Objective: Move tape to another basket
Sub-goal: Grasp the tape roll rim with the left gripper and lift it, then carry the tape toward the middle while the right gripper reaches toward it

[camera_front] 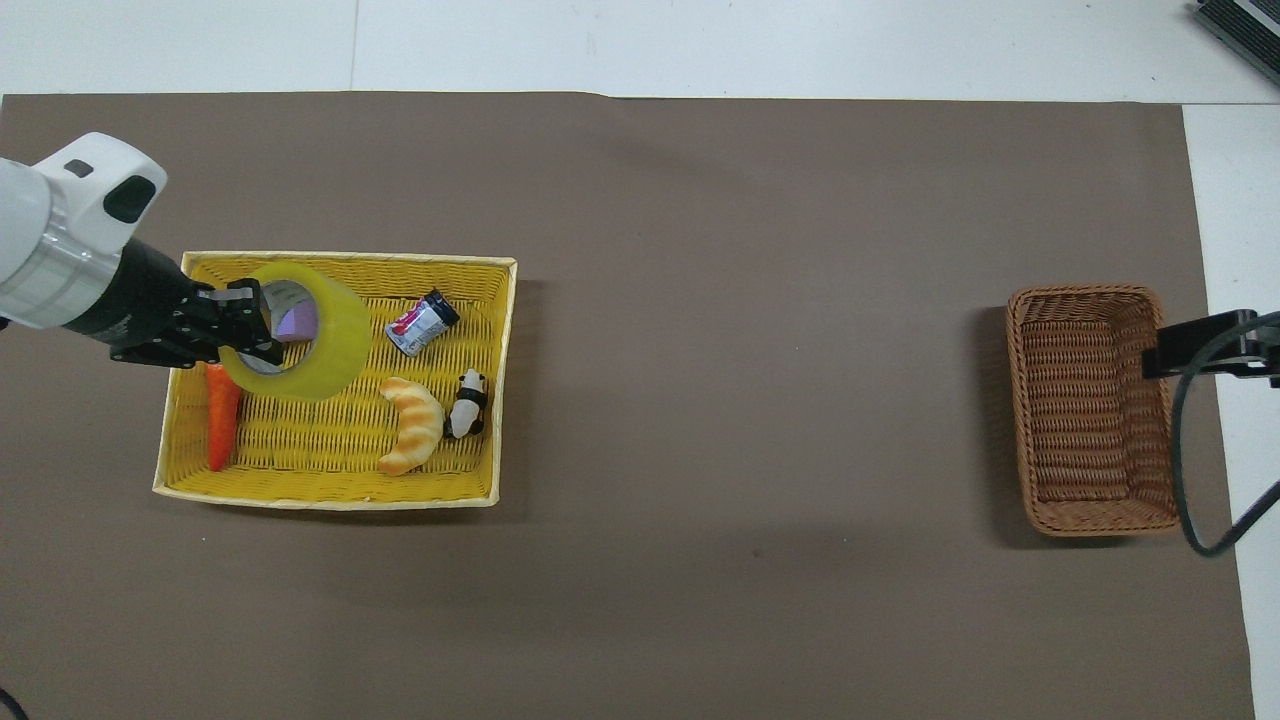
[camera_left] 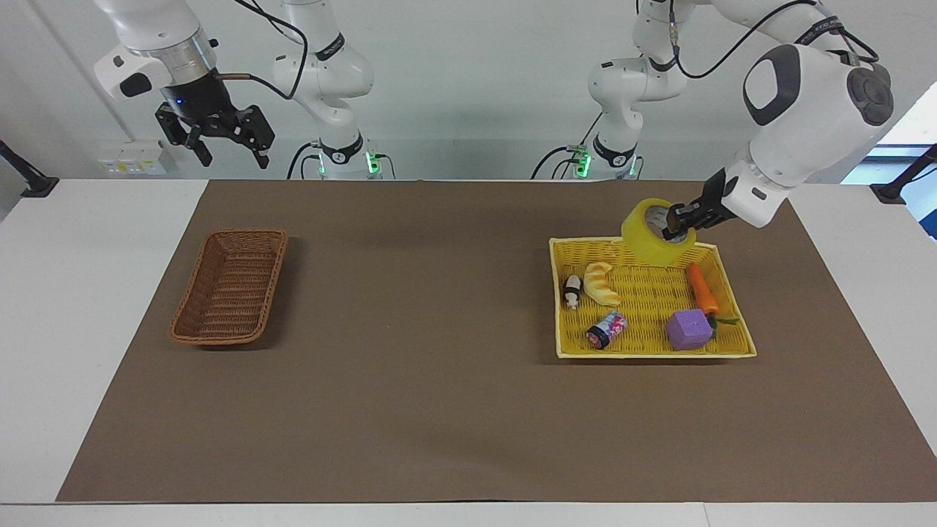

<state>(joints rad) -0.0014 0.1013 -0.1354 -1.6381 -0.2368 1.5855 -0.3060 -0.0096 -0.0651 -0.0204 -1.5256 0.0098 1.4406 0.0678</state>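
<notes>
Left gripper (camera_left: pixel 677 222): clamped on the wall of the tape (camera_left: pixel 654 236), one finger inside the core, the other against the outer face. Roll lifted clear, tilted, hanging in the air above the yellow basket (camera_left: pixel 564 350), over its middle. In the overhead view, roll (camera_front: pixel 318 345) covering part of the purple block (camera_front: pixel 297 322) below it, with the gripper (camera_front: pixel 240 328) entering from the basket's edge.

Remaining in the yellow basket: carrot (camera_left: pixel 703 288), purple block (camera_left: pixel 688 329), croissant (camera_left: pixel 602 284), panda figure (camera_left: pixel 572 291), small wrapped packet (camera_left: pixel 606 330). Carrot and block toward the left arm's end; croissant and panda side by side toward the table's middle.

Brown wicker basket (camera_left: pixel 229 286): resting on the brown mat (camera_left: pixel 424 380) toward the right arm's end of the table, well apart from the yellow basket, nothing inside.

Right gripper (camera_left: pixel 223 150): raised high, waiting over the right arm's end of the table, fingers spread apart, holding nothing.
</notes>
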